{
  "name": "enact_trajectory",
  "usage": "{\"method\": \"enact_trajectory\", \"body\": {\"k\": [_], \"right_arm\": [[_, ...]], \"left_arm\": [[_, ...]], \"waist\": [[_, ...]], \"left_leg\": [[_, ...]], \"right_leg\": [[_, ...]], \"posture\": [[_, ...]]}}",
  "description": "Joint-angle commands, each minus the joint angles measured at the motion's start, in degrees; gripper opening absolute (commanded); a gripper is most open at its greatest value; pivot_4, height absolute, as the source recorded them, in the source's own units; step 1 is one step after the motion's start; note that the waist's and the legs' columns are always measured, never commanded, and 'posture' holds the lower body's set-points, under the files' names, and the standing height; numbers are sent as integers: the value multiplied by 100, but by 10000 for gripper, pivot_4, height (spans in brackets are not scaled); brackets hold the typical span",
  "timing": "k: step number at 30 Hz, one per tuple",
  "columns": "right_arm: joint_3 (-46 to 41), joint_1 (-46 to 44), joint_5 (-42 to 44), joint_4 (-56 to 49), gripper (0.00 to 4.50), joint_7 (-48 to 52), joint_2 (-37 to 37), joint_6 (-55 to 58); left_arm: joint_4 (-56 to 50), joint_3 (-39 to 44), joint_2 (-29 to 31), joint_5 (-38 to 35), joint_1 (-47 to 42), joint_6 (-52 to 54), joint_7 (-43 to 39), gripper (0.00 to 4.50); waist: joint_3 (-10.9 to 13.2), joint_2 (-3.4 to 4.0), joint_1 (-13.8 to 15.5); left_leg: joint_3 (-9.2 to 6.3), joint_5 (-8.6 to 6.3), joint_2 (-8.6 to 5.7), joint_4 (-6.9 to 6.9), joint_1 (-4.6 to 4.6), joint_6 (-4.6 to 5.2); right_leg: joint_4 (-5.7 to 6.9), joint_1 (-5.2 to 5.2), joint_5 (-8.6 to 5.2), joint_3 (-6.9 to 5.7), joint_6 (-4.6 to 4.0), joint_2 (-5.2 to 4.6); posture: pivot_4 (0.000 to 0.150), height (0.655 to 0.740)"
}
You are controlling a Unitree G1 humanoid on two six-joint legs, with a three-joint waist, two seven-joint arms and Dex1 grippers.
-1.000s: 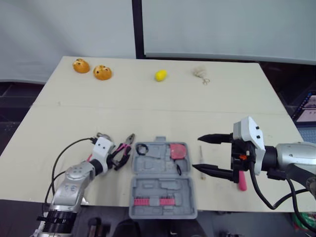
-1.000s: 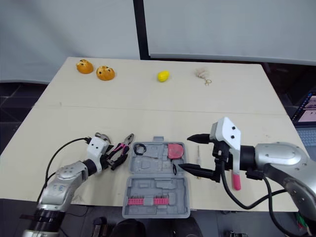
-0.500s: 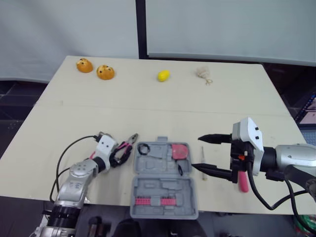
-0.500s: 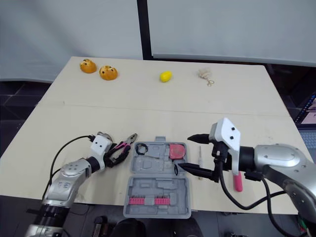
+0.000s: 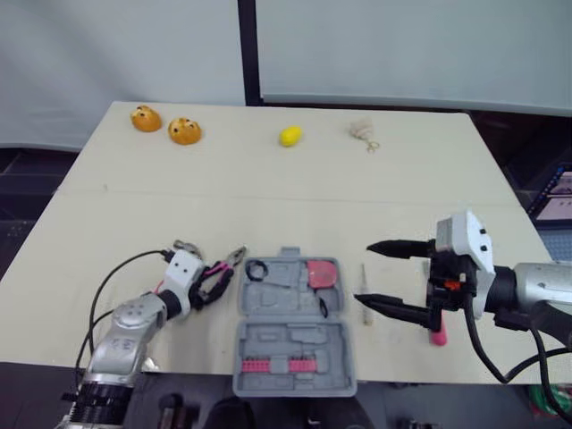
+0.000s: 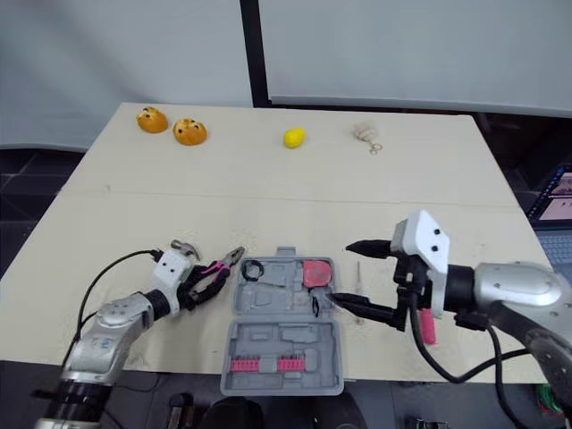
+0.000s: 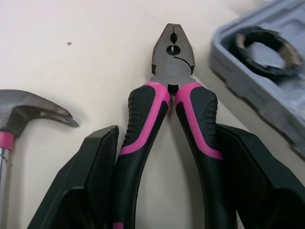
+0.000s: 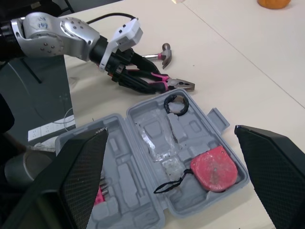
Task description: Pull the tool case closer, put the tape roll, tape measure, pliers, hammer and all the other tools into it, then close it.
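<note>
Rightward and a little off the tool case (image 5: 295, 341) is where the right gripper (image 5: 370, 274) has shifted in the last second. It hovers with its two black fingers spread wide, tips pointing at the case's right side, nothing between them.

The grey case lies open at the near edge of the table (image 5: 268, 188). Its far half holds a black tape roll (image 5: 257, 269) in the left corner recess and a pink-red tape measure (image 5: 323, 273) on the right, with its black strap trailing. A row of pink bits (image 5: 268, 365) sits in the near half.

Just left of the case lie the pliers (image 7: 172, 57), pink-and-black handled, nose shut and aimed past the case's far left corner. The left gripper (image 5: 210, 286) clasps their handles, one finger pressed against each. A hammer (image 7: 33, 112) head rests on the table just beside that gripper.

A slim screwdriver (image 5: 364, 284) lies just right of the case, under the right gripper's fingertips.
</note>
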Motion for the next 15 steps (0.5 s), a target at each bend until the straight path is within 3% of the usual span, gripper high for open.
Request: {"method": "enact_trajectory", "body": {"k": [1,10,15], "right_arm": [[-271,95,102,-161,45000,117,-97,-90],[-634,404,280,-298,45000,227,-261,-98],[-807,572,187,-400,45000,476,-549,-92]], "left_arm": [[-558,364,381,-329,-96,-116,-436,27677],[-1391,465,1872,-1465,-194,-101,-2806,27676],[-1516,-256,2465,-1508,-1105,-188,-4035,27676]], "waist": [[3,-5,1],[6,-2,-4],[12,6,31]], "left_leg": [[0,0,0,2,-2,0],[2,1,-1,-27,-2,-2],[2,1,-2,-33,-7,-2]], "right_leg": [[0,-1,0,0,0,0],[-26,-2,-1,-4,-1,-1],[-40,-3,0,-8,-1,0]], "posture": [[1500,7400],[1500,7400],[1500,7400]]}}
